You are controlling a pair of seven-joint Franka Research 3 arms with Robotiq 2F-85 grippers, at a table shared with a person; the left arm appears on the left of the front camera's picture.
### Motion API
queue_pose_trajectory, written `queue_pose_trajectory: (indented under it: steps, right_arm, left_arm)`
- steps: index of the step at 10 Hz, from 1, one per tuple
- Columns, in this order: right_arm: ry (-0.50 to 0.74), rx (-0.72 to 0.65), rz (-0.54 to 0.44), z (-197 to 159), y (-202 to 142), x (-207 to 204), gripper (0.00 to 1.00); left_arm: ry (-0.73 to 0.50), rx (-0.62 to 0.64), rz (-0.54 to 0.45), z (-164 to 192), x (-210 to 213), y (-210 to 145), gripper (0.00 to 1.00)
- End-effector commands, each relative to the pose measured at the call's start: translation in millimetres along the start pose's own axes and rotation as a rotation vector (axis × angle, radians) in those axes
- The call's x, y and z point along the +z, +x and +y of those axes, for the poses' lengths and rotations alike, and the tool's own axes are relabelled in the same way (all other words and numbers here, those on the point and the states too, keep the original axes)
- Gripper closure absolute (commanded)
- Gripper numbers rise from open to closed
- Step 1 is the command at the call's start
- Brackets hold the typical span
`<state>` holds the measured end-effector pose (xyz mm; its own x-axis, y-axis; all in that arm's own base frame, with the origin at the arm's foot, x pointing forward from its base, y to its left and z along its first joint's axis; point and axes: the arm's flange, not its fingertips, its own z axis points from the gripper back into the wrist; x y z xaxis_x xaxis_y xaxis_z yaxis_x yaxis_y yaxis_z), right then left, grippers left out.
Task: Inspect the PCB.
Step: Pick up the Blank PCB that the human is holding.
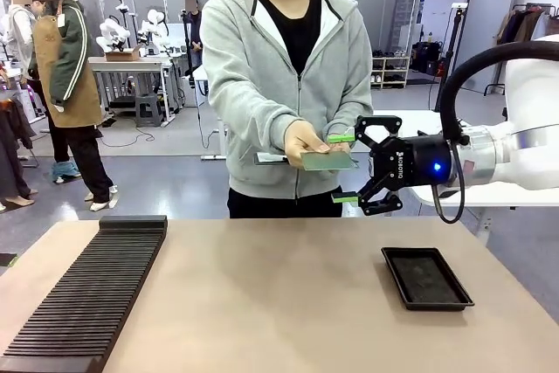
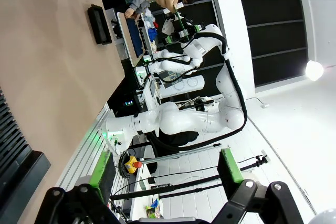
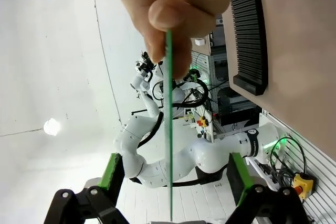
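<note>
By my reading, the handover is about halfway. The person's hand holds the circuit board out flat in the air, above and beyond the black tray and a little to its left in the front view. The right gripper is at the board with its jaws wide apart, one green pad above the board's near end and one below. As far as I can tell, neither pad touches it.

From the right wrist, the board shows edge-on as a thin green line down the middle of the gap between the pads. The person's fingers pinch its far end.

So the approach looks done. What is left is closing on the board, the person letting go, and the inspection itself. The left gripper is spread wide and holds nothing, well apart from the tray.
</note>
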<state>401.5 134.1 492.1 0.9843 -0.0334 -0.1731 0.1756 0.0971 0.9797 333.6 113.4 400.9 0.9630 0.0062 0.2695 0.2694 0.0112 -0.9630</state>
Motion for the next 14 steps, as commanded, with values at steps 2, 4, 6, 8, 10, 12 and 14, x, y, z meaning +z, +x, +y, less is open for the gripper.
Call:
queue_pose_trajectory:
  steps: [2,4,6,8,10,12,14]
  right_arm:
    - [0.037,-0.016,0.008,5,10,-4,0.05]
    - [0.063,-0.001,-0.016,8,13,0,0.25]
    - [0.075,0.0,-0.007,8,11,3,0.45]
    - [0.078,-0.009,-0.001,7,9,4,0.65]
    - [0.074,-0.037,0.003,2,8,3,0.85]
    - [0.077,-0.046,-0.007,-2,10,4,1.0]
    - [0.079,-0.04,-0.005,-2,9,4,1.0]
  left_arm:
    - [0.001,0.003,0.0,-1,1,-1,0.0]
    - [0.001,0.003,0.0,-1,1,-1,0.0]
    - [0.001,0.003,0.0,-1,1,-1,0.0]
    - [0.001,0.003,0.0,-1,1,-1,0.0]
    - [0.001,0.003,0.0,-1,1,-1,0.0]
    - [0.001,0.003,0.0,-1,1,-1,0.0]
    - [0.001,0.003,0.0,-1,1,-1,0.0]
